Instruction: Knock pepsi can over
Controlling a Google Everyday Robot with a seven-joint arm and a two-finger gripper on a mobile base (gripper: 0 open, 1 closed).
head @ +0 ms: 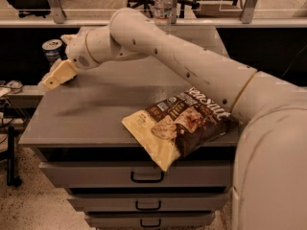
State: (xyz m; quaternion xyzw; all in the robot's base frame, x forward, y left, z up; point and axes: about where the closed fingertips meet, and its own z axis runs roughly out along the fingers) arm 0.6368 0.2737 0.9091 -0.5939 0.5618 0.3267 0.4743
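The pepsi can, dark blue with a silver top, stands upright at the middle of the left edge of the grey cabinet top. My gripper, with cream fingers spread apart and empty, hangs at the cabinet's left edge just in front of and below the can. It looks very close to the can; I cannot tell if it touches. My white arm reaches in from the right across the cabinet.
A brown and cream chip bag lies at the front right of the cabinet top, overhanging the edge. A clear water bottle stands behind the arm. Drawers with handles are below. A shelf is at left.
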